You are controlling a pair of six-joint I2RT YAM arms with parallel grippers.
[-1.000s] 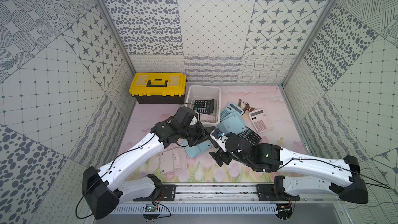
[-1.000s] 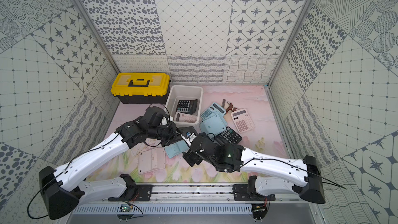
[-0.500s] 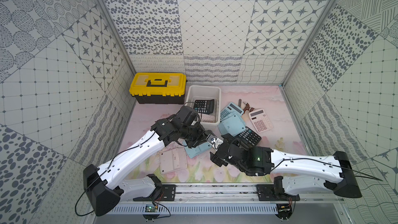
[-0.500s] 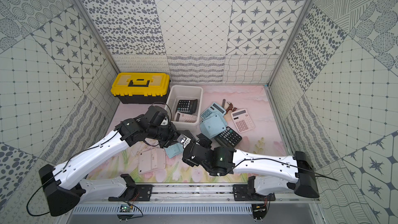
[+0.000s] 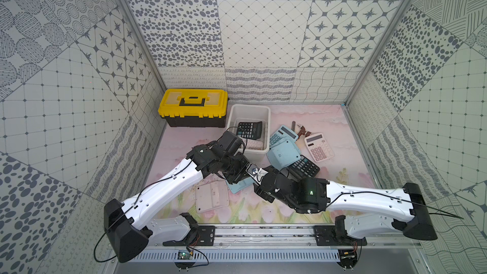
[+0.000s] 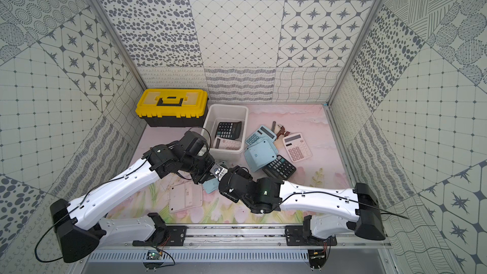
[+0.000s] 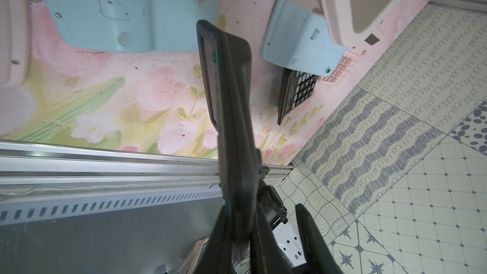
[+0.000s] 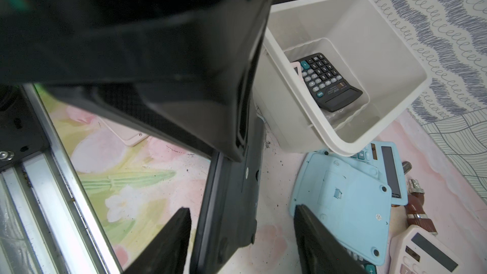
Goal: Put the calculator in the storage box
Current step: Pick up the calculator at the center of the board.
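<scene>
Black calculator point(image 7: 229, 101) hangs edge-on above the floral mat point(image 5: 342, 133), clenched in my left gripper point(image 5: 245, 173), just beside the storage box point(image 5: 249, 112) at its near wall, not inside. My right gripper point(image 8: 241, 208) straddles its free end, fingers apart, neither clearly touching.

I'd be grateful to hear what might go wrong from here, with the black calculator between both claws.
The left claw grips the held calculator by one end; the right claw straddles it, apparently without touching. An early release would likely drop it onto the mat.
In both top views the left arm and right arm crowd together and may bump.
The storage box already holds a black calculator and a pink calculator, so another may land tilted.
</scene>
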